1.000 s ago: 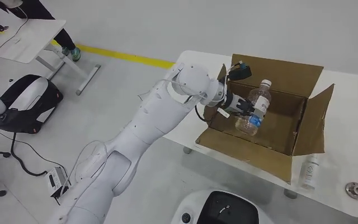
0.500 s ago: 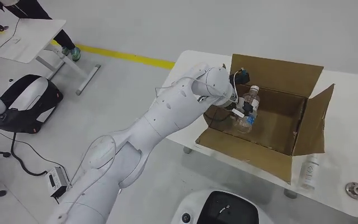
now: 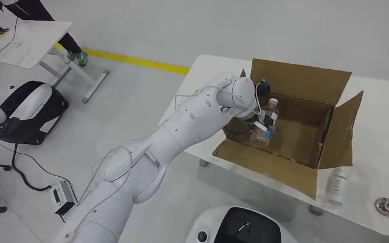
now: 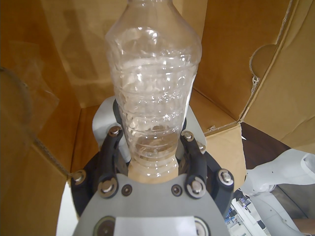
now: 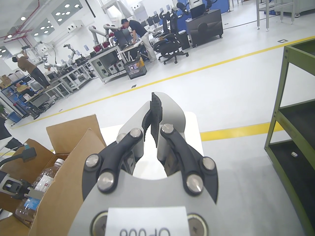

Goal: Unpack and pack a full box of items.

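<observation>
Cardboard box (image 3: pixel 301 78) walls crowd the clear bottle (image 4: pixel 152 82) inside, near a side wall, the left gripper (image 4: pixel 150 133) opening low around its body, so easing it straight down and fully releasing only once it rests on the box floor seems wisest; the right gripper (image 5: pixel 153 116) hangs outside, pinched shut, empty.

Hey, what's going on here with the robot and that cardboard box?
The robot's left gripper is opening around a clear plastic bottle with a white cap, tilted inside the open brown cardboard box on the white table. Whether the bottle touches the box floor cannot be told. The right gripper is shut and empty, apart from the box. A small white bottle sits on the table outside the box.
</observation>
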